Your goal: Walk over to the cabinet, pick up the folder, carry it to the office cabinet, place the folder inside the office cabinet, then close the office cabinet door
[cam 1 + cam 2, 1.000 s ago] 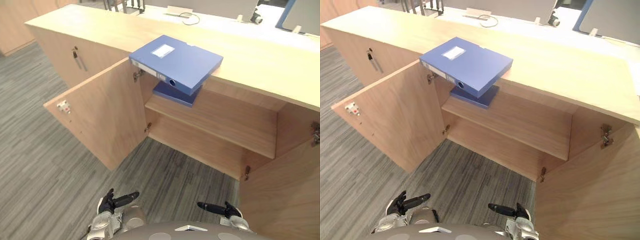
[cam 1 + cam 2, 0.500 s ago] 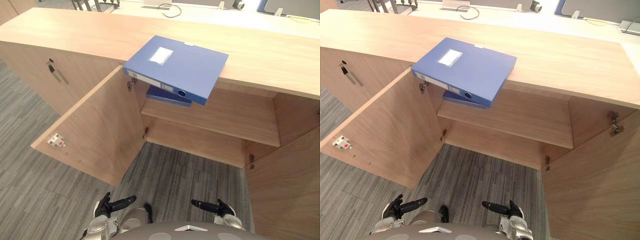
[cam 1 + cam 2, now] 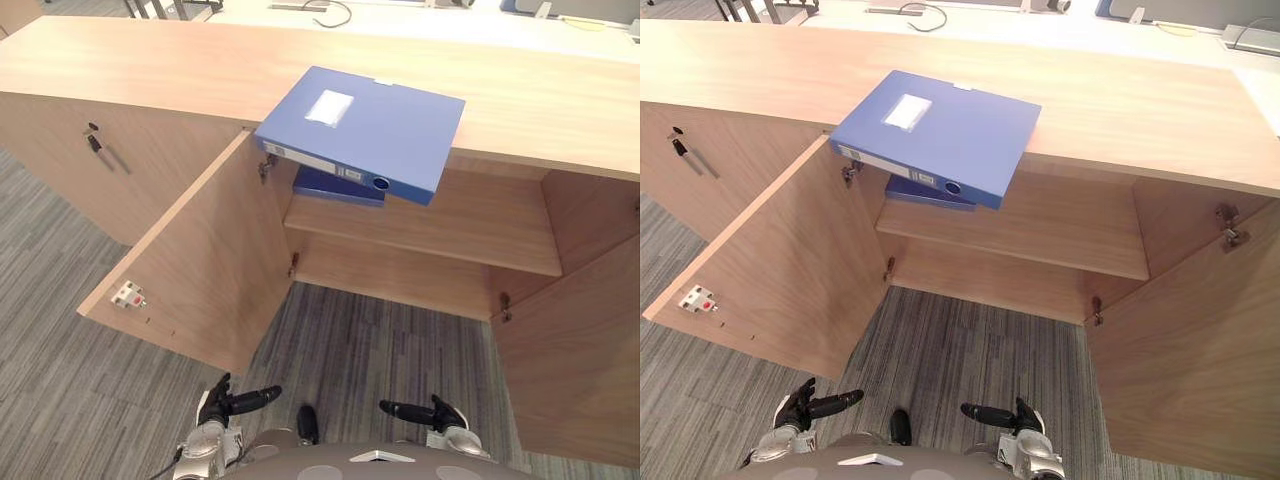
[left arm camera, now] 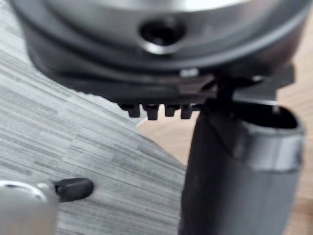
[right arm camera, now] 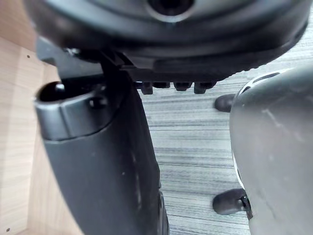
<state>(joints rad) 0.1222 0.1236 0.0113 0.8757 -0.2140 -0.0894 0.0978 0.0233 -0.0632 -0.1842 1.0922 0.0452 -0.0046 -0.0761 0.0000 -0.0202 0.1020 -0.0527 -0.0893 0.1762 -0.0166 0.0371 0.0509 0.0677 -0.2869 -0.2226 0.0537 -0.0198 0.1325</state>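
The blue folder (image 3: 365,125) lies flat on the cabinet's top (image 3: 150,60), label side up, one corner and its spine jutting out past the front edge above the open compartment; neither hand touches it. Just below it, a second blue folder (image 3: 338,187) lies on the shelf (image 3: 450,230) inside, at the shelf's left end. Both doors stand open: the left door (image 3: 200,260) swings out towards the robot, with a small white latch (image 3: 128,296) near its free edge; the right door (image 3: 575,350) stands at the right side. A key (image 3: 93,140) hangs in the closed door further left. Grey carpet (image 3: 60,380) covers the floor. Low in front of the robot, well apart from the cabinet, the left hand (image 3: 213,408) and the right hand (image 3: 447,415) hang empty, fingers relaxed, thumbs pointing towards each other.
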